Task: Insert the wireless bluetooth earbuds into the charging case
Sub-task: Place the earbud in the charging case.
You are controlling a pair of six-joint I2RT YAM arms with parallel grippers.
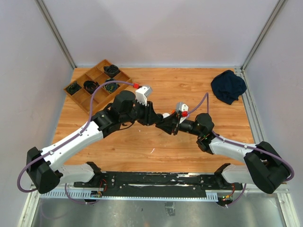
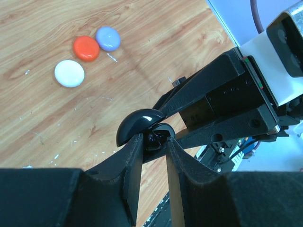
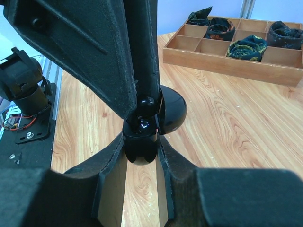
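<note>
A black charging case (image 3: pixel 140 144) hangs above the table's middle, pinched by my right gripper (image 3: pixel 140 142), which is shut on its base. The glossy domed lid (image 3: pixel 173 111) stands open to one side. My left gripper (image 2: pixel 154 138) is shut on a small black earbud (image 2: pixel 158 137) and holds it right at the case's open mouth, under the lid (image 2: pixel 139 124). In the right wrist view the earbud (image 3: pixel 147 105) sits at the tip of the left fingers (image 3: pixel 109 56), touching the case top. In the top view both grippers meet tip to tip, left gripper (image 1: pixel 158 118) and right gripper (image 1: pixel 169 124).
Three round closed cases lie on the wood: white (image 2: pixel 69 73), orange (image 2: pixel 85 48), lavender (image 2: pixel 108 38). A wooden compartment tray (image 1: pixel 78 98) holding dark coiled items sits at the back left, its front wall (image 3: pixel 227 66) visible from the right wrist. A dark blue cloth (image 1: pixel 228 86) lies at the back right.
</note>
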